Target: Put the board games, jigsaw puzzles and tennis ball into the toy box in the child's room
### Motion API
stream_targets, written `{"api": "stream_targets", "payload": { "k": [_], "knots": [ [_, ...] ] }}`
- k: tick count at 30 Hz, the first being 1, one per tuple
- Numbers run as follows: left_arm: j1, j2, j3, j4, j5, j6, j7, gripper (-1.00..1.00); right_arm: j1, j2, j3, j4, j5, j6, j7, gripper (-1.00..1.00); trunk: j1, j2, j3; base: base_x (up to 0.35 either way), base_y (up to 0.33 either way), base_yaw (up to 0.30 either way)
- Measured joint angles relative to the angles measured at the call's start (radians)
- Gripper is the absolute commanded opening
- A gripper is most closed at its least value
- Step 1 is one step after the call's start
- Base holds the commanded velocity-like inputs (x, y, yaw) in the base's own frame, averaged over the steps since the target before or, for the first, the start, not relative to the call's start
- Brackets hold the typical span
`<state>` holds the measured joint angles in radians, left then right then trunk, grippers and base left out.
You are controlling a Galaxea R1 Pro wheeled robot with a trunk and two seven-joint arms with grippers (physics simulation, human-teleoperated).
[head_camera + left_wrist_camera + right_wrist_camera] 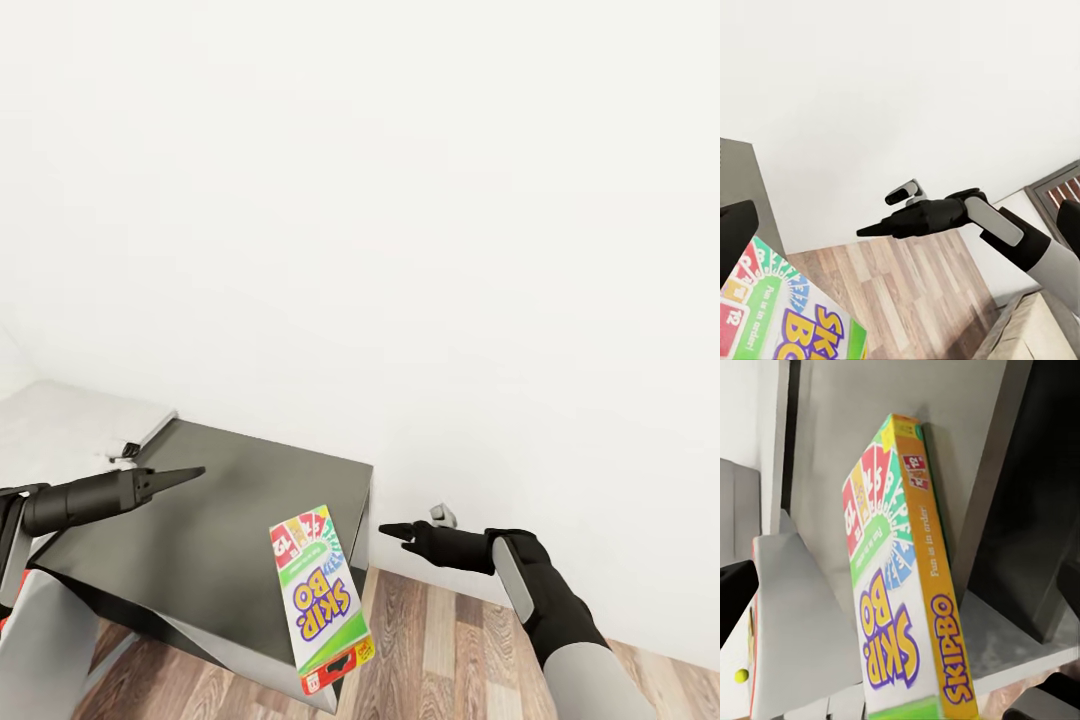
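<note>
Skip-Bo board game (322,600) sits nearest in head view, lying flat on the near right part of the dark grey table top (200,520), its red-and-yellow end hanging past the table's near edge; box face up, lettering readable, fan of coloured cards printed at the far end; right wrist view shows the same box (900,585) from the side, yellow spine with "SKIP-BO" on it, resting on the grey surface; left wrist view catches a corner of it (787,315).

Left gripper (178,477) hovers over the table's left part, pointing toward the game, well apart from it; fingers are spread wide open, nothing between them.

Right gripper (398,533) hangs off the table's right side above the wood floor (450,640), near the game's far end but not touching; fingers also wide open, holding nothing; left wrist view shows it (874,229) from the side.

White wall (400,200) behind everything; small yellow-green ball (742,676) shows in right wrist view, too small to tell where it rests.
</note>
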<state>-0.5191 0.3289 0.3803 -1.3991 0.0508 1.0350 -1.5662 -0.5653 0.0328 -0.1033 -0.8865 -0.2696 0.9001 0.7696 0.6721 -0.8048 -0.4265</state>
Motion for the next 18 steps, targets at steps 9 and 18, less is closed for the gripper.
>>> {"api": "stream_targets", "payload": {
  "k": [9, 18],
  "knots": [
    [0.0, 0.002, -0.001, -0.001, 0.001, 0.001, 0.0, 1.0, 0.0, -0.003, 0.0, 0.004, 0.001, 0.0, 0.001, 1.0, 0.019, -0.035, -0.016, 0.0, 0.0, 0.0],
    [0.0, 0.003, 0.0, -0.001, 0.001, 0.001, 0.0, 1.0, -0.001, -0.003, -0.002, 0.027, 0.004, 0.0, 0.001, 1.0, 0.042, -0.077, -0.035, 0.0, 0.0, 0.0]
  ]
}}
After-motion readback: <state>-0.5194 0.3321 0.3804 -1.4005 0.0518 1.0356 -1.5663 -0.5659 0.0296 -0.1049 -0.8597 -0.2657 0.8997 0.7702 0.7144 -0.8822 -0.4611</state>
